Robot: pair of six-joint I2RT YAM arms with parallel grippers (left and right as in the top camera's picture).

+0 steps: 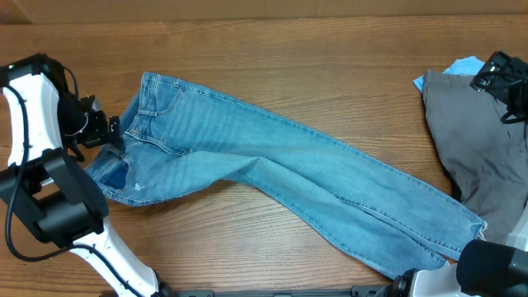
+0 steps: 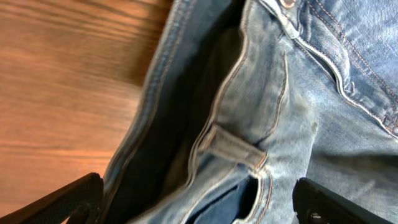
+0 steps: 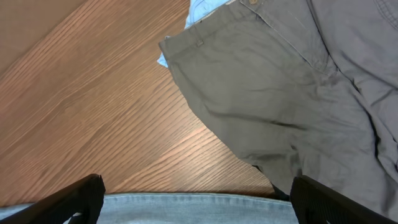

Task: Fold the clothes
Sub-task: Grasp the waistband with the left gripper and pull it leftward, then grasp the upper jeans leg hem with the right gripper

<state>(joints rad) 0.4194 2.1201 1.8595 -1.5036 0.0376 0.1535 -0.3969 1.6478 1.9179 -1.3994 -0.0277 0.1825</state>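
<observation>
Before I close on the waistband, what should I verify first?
1. Left fingers open: ok.
2. Waistband of the jeans lined up between the left fingers: ok, the belt loop sits between them.
3. Right fingers open and empty: ok.
4. Jeans lying flat: not ok, the waist end is rumpled.
5. Grey trousers clear of the jeans' hem: cannot tell.
</observation>
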